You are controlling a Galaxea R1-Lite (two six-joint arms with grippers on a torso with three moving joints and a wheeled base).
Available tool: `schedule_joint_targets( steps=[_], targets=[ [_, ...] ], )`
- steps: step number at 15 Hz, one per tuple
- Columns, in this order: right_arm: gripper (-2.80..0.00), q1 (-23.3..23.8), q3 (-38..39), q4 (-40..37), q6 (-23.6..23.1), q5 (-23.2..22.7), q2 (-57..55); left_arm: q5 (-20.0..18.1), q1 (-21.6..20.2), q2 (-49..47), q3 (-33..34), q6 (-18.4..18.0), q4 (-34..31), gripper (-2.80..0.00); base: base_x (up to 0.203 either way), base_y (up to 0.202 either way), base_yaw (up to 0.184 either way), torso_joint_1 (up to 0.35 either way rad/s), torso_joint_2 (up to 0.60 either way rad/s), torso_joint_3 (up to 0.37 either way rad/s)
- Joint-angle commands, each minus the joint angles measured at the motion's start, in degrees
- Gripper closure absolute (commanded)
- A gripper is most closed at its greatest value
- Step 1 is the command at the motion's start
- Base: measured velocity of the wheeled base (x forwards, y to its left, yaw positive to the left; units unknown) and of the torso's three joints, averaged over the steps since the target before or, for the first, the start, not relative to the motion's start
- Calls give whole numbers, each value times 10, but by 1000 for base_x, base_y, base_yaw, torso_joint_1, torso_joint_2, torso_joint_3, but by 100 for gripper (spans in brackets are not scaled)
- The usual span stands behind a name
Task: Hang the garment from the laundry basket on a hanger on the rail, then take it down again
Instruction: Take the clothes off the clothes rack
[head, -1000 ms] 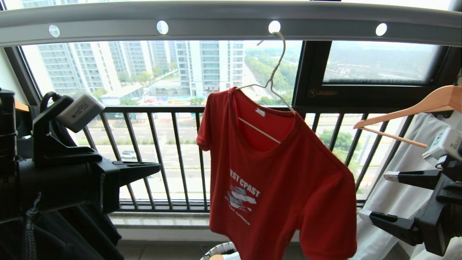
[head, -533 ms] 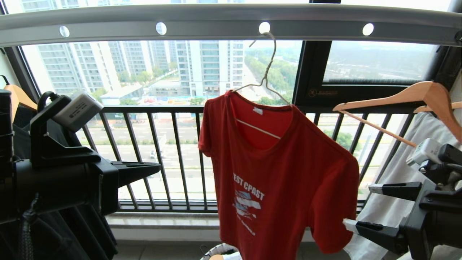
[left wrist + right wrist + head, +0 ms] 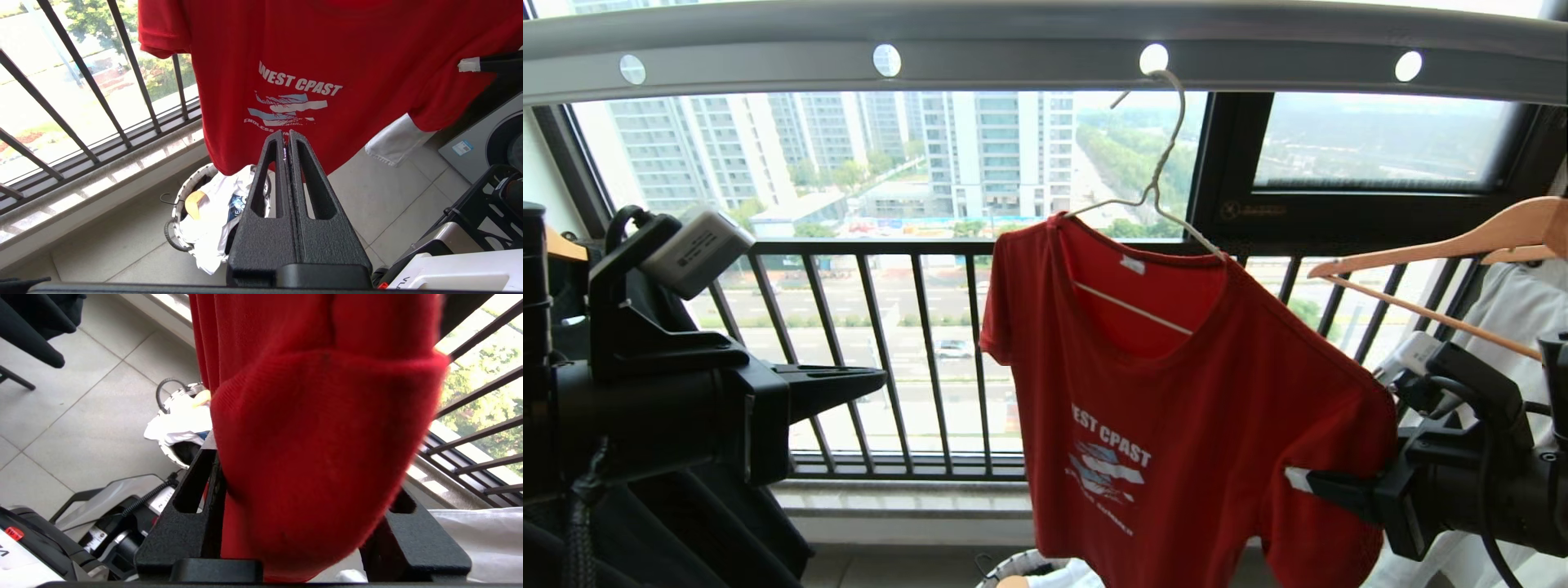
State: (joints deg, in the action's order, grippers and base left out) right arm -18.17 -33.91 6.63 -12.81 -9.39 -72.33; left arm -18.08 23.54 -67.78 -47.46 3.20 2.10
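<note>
Garment (image 3: 1176,425): red short-sleeved T-shirt with white lettering and a white-and-blue print; hangs on the hanger, tilted, its collar high at 11 o'clock and its far shoulder sloping down toward 4 o'clock; lower hem hangs above the basket
Hanger (image 3: 1156,175): thin cream-white wire; hook set in one of the round holes of the rail; lower bar visible through the neck opening
Rail (image 3: 1013,53): wide grey bar with a row of round holes, spanning the head view at 12 o'clock
Right tool (image 3: 1307,482): at 4 o'clock in the head view, at the sleeve on that side; in the right wrist view the red sleeve (image 3: 318,457) fills the space between the two fingers (image 3: 192,498); one finger lies against the cloth, the other is largely hidden behind it; jaws partly parted with the sleeve between them; whether they pinch it cannot be told
Left tool (image 3: 286,143): at 9 o'clock in the head view, clear of the shirt; fingers pressed flat together, holding nothing
Laundry basket (image 3: 184,196): round white woven, dark loop handle; on the tiled floor below the shirt, at 6 o'clock in the head view; white cloth with a dark-blue print inside
Wooden hanger (image 3: 1462,245): light wood, at 3 o'clock, bare, a white garment (image 3: 1515,310) behind it
Balcony railing (image 3: 890,351): black bars behind the shirt; street and tower blocks beyond
</note>
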Motion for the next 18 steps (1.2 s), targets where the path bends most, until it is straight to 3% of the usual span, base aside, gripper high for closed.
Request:
schedule_joint_targets(
  steps=[1,5,18],
  targets=[
    [0,5,18,-1,-2,0,33,-1,0,-2,0,1,0,0,0,0,0,0,0,0],
    [0,9,39,-21,-4,1,85,-1,0,-2,0,1,0,0,0,0,0,0,0,0],
    [0,10,126,-26,-2,16,81,-1,0,3,-1,1,0,0,0,0,0,0,0,0]
  ],
)
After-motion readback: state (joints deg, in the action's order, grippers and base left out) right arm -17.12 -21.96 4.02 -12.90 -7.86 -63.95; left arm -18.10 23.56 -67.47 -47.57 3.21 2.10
